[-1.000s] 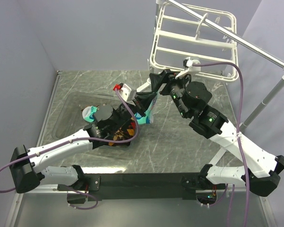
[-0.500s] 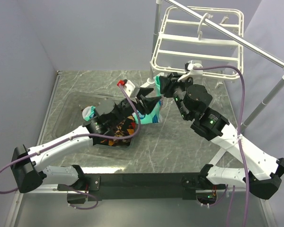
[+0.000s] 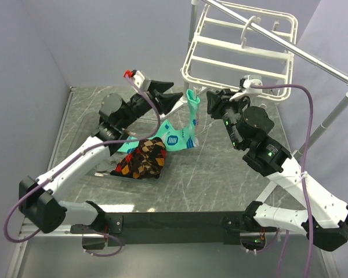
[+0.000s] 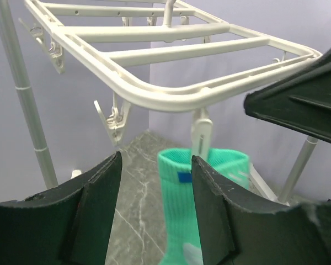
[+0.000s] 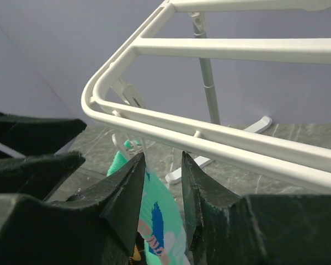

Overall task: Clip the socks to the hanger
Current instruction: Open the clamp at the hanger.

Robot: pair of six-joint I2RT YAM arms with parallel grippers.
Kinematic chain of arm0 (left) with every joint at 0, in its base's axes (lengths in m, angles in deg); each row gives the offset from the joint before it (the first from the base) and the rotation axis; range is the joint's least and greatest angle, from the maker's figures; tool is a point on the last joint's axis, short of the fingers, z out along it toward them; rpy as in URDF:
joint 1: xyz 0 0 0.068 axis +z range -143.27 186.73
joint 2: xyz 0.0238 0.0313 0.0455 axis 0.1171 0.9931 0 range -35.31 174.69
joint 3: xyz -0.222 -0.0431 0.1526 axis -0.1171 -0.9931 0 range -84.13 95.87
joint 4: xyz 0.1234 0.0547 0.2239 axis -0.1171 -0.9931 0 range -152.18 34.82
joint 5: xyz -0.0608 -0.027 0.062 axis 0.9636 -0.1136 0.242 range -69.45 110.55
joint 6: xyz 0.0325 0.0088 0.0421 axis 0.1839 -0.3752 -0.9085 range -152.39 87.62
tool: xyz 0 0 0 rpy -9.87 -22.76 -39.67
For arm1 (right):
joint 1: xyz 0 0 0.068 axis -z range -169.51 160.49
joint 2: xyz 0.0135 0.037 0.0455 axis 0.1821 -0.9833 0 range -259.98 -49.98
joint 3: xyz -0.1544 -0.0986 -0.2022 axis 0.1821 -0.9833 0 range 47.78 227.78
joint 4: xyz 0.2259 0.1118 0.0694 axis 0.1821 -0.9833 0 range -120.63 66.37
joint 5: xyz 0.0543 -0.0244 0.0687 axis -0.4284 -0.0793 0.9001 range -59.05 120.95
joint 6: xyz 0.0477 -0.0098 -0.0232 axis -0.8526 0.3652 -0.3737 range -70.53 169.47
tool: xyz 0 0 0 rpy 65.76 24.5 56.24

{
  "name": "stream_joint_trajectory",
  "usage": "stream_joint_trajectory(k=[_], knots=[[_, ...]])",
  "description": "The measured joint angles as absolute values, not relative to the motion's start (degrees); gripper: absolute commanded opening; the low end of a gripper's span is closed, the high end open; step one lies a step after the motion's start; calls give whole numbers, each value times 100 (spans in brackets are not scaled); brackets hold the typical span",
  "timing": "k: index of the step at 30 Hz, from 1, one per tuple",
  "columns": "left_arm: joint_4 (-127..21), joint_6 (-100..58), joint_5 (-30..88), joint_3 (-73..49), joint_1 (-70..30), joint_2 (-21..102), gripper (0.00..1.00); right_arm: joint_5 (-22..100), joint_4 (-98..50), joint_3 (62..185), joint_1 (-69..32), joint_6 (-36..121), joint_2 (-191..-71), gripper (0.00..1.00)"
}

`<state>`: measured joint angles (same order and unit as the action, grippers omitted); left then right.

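Left wrist view has the mint-green fabric sock (image 4: 201, 187) hanging straight down from a rim clip (image 4: 201, 130) of the white plastic frame hanger (image 4: 154, 99), just ahead of the left gripper (image 4: 155, 165), whose jaws stand spread and empty. The right gripper (image 5: 161, 165), narrowly parted and empty, flanks it. The argyle socks (image 3: 140, 162) lie on the left gripper's side.

Argyle socks (image 3: 140, 161) lie in the clear plastic bin on the grey marbled table (image 3: 220, 179).

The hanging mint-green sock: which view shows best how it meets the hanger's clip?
Left wrist: the mint-green sock hangs by its cuff under a clip on the hanger rim, close up. The top view shows the whole sock dangling, small. The right wrist view shows only a strip between its jaws.
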<state>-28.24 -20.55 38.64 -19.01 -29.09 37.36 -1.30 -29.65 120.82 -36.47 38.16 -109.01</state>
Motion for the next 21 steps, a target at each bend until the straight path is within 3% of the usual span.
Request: stream_joint_trajectory(k=[21], knots=[[-1611,-1203,6637,-386,-2074,5895,55,-317,-2965,11859,-3264,4041,-10334,39]])
